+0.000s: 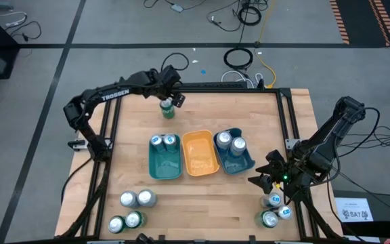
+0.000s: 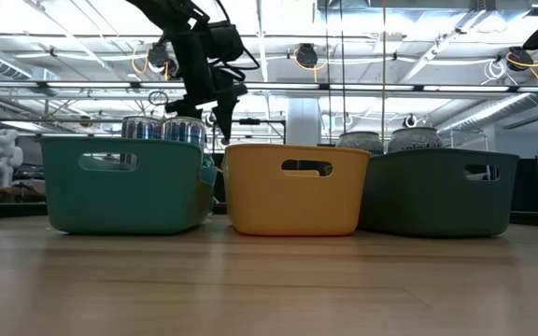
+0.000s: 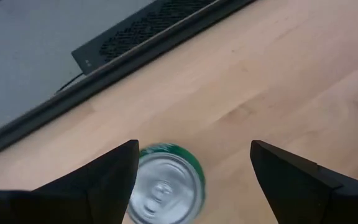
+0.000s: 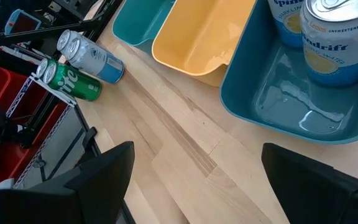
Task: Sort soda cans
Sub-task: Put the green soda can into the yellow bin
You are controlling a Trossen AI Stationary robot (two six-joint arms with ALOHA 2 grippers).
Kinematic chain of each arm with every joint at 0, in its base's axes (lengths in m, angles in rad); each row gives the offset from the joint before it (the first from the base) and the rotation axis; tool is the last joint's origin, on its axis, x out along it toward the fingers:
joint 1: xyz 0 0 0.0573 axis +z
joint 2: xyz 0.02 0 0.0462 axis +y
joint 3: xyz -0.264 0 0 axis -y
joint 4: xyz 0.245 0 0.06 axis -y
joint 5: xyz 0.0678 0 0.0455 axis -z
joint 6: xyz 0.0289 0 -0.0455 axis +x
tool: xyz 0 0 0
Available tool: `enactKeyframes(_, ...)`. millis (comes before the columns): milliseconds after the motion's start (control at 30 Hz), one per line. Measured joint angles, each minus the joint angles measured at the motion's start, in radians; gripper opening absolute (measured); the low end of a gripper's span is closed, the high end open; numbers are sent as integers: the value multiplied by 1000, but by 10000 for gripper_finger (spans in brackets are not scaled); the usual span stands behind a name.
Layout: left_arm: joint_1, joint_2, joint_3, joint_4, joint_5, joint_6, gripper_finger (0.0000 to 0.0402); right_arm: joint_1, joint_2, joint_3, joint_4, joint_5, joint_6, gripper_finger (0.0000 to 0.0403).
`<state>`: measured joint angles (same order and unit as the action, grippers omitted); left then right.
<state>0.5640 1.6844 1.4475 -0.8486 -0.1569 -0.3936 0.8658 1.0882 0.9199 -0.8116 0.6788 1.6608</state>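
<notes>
Soda cans sit scattered across my wooden table (image 1: 202, 203): one green can (image 1: 167, 108) stands alone near the far edge, two rest in the teal tray (image 1: 164, 157), two in the blue tray (image 1: 234, 152), and the yellow tray (image 1: 200, 153) between them holds none. Four more cluster at the near left corner (image 1: 131, 209), three at the near right (image 1: 275, 210). My left gripper (image 1: 170, 99) hangs over the green can, fingers apart, not touching it. My right gripper (image 1: 271, 175) waits near the blue tray, fingers spread. Beyond the table I see grey floor with loose cables (image 1: 239, 57), and ceiling pipes (image 2: 409, 89) in the low view.
</notes>
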Motion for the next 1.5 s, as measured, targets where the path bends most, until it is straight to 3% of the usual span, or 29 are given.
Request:
enactKeyframes(900, -15, -3, -138, -3, -82, -46, 318, 0, 1, 0, 0, 0, -23, 345)
enactKeyframes(1167, -16, -2, -133, -11, -82, -46, 318, 0, 1, 0, 0, 0, -23, 345)
enactKeyframes(1500, -23, 2, -7, -92, -61, -51, 318, 0, 1, 0, 0, 0, -23, 345)
